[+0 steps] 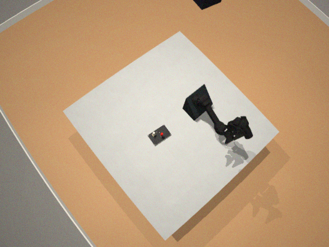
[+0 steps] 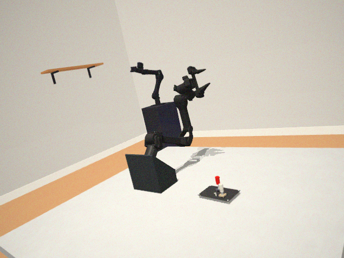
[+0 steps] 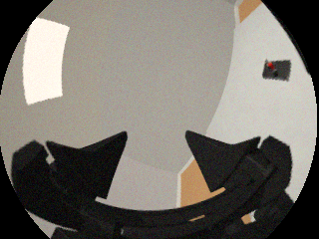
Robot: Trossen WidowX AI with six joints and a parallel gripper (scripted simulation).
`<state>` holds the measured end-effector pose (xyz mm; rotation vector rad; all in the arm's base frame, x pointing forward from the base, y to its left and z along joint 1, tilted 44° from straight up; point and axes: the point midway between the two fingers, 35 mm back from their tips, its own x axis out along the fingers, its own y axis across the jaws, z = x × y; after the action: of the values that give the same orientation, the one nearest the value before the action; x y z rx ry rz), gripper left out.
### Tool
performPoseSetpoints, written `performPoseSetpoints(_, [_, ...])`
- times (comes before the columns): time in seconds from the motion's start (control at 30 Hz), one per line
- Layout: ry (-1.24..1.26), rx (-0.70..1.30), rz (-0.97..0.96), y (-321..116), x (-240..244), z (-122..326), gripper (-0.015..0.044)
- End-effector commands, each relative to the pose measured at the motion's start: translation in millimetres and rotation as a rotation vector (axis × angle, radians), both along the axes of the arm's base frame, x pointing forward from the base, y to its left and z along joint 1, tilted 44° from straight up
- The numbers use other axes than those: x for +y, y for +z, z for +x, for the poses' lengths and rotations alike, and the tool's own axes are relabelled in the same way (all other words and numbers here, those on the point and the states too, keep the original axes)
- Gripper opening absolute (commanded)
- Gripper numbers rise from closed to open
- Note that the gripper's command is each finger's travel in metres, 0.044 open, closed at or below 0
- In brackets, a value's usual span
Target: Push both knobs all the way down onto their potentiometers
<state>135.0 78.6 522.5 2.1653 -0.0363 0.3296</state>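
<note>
The dark circuit board (image 1: 166,130) (image 2: 206,191) (image 3: 284,71) stands low on the table. A red knob (image 1: 161,134) (image 2: 217,179) (image 3: 270,65) stands upright over the board, with a gap between it and its dark potentiometer. A white knob (image 1: 153,133) (image 2: 220,187) stands above a tan potentiometer (image 2: 222,195), apparently with a small gap below it. The wrist view is too coarse to show the white knob. My gripper (image 2: 207,76) (image 3: 156,134) is open and empty, high in the air and well away from the board, its fingers pointing away from it.
The table (image 1: 119,119) (image 2: 110,216) bears my arm's dark wedge-shaped base (image 1: 195,106) (image 2: 150,173), off to one side of the board. Another dark arm on a tall block (image 2: 166,122) stands behind. A wooden shelf (image 2: 72,67) is on the wall.
</note>
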Motion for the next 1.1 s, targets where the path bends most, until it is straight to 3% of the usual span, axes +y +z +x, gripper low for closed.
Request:
performPoseSetpoints(0.0, [0.001, 0.0, 0.003, 0, 0, 0, 0.0374])
performPoseSetpoints(0.47, [0.134, 0.017, 0.375, 9, -38, 3, 0.0006])
performPoseSetpoints(1.07, [0.305, 0.054, 0.837, 13, -82, 17, 0.0])
